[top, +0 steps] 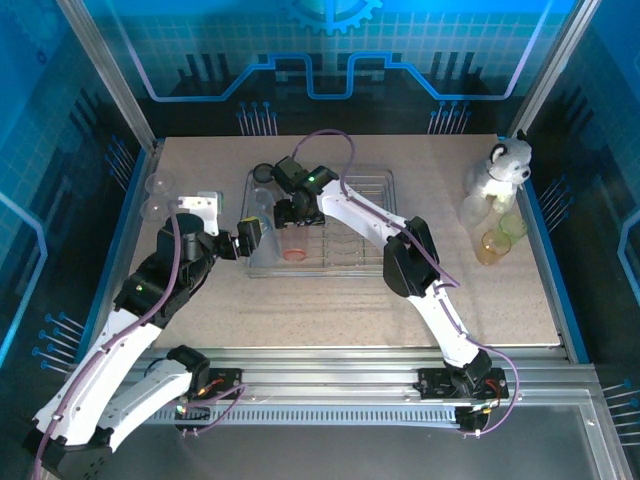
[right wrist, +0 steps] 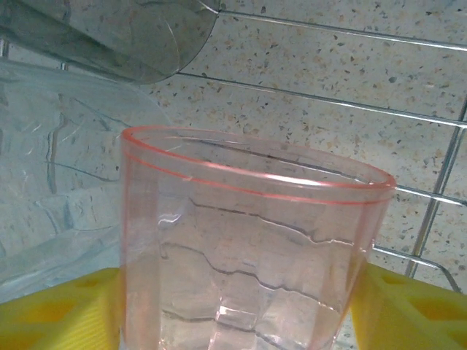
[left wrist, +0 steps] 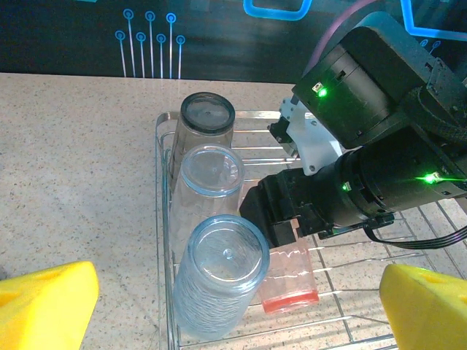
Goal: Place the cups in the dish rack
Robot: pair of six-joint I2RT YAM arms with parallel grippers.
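R gripper (top: 296,215) is positioned inside dish rack (top: 372,180), pads closing on pink cup (right wrist: 248,248) near its base. The cup is tilted over the rack wires. L gripper (top: 250,238) is held spread wide, nothing between pads, just outside rack's left edge. Inside rack, along that edge, grey cup (left wrist: 203,120), clear cup (left wrist: 210,175) and pale blue cup (left wrist: 219,273) are lined up. Pink cup is noted just beside the blue.

Pink cup (right wrist: 248,248), yellow fingers (right wrist: 408,306), perhaps grey cup (right wrist: 124,36)

Glossy translucent plastic cups (left wrist: 219,281), metal wire rack (left wrist: 248,114)
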